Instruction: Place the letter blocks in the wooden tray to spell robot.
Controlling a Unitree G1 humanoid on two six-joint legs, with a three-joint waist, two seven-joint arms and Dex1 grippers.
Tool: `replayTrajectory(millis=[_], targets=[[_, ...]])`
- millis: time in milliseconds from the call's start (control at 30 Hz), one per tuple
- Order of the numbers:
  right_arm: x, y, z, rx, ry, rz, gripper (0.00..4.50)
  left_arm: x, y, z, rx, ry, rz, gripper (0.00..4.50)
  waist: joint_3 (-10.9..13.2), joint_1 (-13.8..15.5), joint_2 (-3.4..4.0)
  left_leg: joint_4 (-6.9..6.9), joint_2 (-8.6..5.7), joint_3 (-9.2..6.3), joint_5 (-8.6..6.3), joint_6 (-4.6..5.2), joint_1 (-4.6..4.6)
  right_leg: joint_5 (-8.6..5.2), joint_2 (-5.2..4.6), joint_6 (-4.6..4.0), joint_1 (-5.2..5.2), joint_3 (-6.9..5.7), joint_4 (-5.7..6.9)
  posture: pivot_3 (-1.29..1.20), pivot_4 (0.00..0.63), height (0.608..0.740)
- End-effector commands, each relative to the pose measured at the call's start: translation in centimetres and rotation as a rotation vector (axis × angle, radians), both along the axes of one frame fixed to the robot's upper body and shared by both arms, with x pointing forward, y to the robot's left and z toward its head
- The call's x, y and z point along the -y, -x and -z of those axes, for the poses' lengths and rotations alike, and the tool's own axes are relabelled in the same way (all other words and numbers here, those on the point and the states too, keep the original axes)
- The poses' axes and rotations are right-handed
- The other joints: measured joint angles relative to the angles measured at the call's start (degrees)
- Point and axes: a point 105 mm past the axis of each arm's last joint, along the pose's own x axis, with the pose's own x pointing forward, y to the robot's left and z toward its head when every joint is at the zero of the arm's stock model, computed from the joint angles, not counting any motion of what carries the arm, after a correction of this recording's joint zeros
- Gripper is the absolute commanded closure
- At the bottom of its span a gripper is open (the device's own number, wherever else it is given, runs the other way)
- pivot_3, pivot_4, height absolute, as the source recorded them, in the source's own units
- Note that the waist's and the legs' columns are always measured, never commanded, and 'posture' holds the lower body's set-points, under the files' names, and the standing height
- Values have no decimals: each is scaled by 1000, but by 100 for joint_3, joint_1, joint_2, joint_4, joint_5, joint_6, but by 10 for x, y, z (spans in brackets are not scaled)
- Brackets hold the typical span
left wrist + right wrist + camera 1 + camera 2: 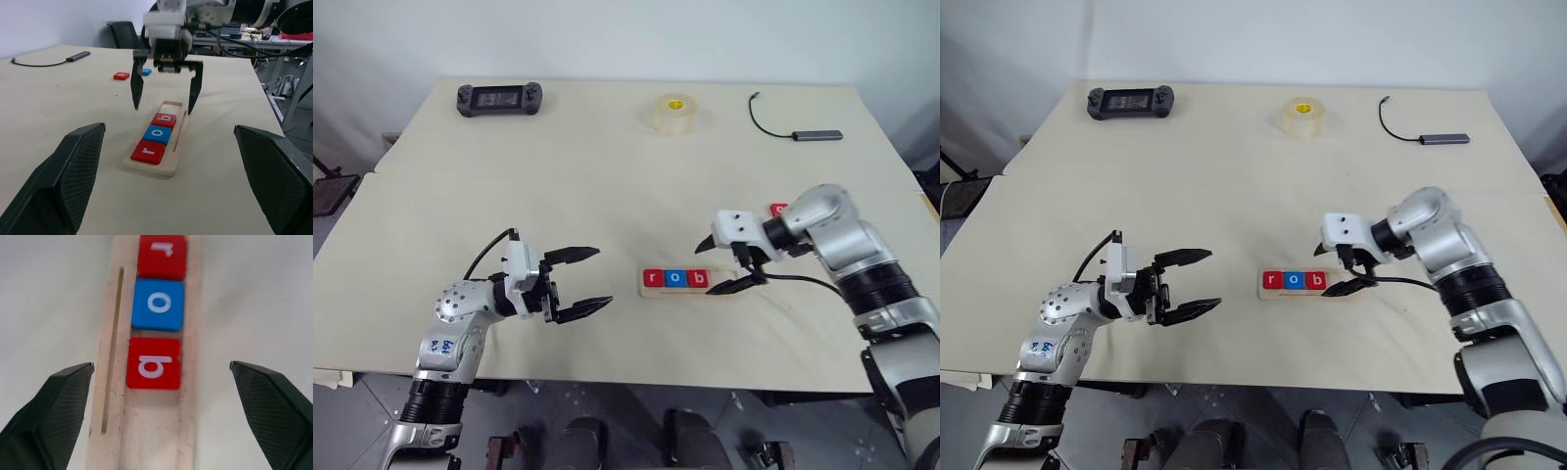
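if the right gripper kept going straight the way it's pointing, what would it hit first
Most likely the wooden tray. The open right gripper points down at its bare end, just past the red b block; exact depth is hard to judge.

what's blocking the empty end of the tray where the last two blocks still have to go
Nothing lies in the slot itself: the wooden tray is bare past the red b block. The right gripper hangs open just above that empty end, so it would have to clear before the loose red block and blue block come in.

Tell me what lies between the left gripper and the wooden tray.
Nothing: in the left eye view, only bare tabletop separates the left gripper from the wooden tray.
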Motion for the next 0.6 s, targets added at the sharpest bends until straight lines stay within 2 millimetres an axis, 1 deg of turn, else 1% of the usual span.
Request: replayTrajectory(millis=[33,100,200,233,267,300,367,467,500,533,600], targets=[[16,14,-15,-29,-40,9,15,1,2,-7,29,18,8,0,0,8,0,0,0,0,0,1,0,0,-1,0,2,0,-2,0,150,740],[29,16,-13,-15,-47,58,15,2,2,-6,28,20,12,0,0,10,0,0,-1,-5,-1,2,0,0,-2,0,6,-5,-8,0,150,740],[39,19,-12,6,-75,99,15,3,2,-6,26,20,14,0,0,-3,0,-1,-2,-1,-1,2,0,0,-2,0,5,-2,-7,0,150,740],[43,24,-7,-16,-81,110,15,3,2,-5,23,19,18,0,0,-11,0,-1,-1,-1,-1,2,1,0,-2,0,5,-1,-6,0,150,740],[47,25,-1,-17,-75,129,394,3,2,-4,18,18,24,0,0,-12,0,-1,1,0,-1,2,1,0,-2,0,4,0,-6,0,150,740],[48,25,4,-9,-78,145,629,3,2,-4,15,15,30,0,0,-17,0,-3,4,0,-1,2,2,0,-2,0,4,0,-5,0,150,740],[46,21,11,-5,-99,180,1280,5,1,-3,13,12,42,0,0,-27,0,-2,6,5,-1,1,2,0,-2,0,4,4,-5,0,150,740],[40,16,16,-26,-122,208,2302,7,0,-4,16,11,52,0,0,-27,0,-1,7,12,1,-1,7,0,0,0,2,10,1,0,150,740],[37,15,17,-36,-128,210,2569,7,0,-5,18,10,54,0,0,-23,0,0,7,11,2,-3,7,0,0,0,2,9,2,0,150,740],[34,14,18,-41,-135,208,3015,7,-1,-6,19,10,55,0,0,-21,0,0,7,10,2,-3,7,0,0,0,2,9,3,0,150,740],[30,13,19,-55,-140,203,3623,6,-2,-6,21,8,55,0,0,-17,0,1,6,10,2,-3,7,0,0,0,2,9,3,0,150,740]])
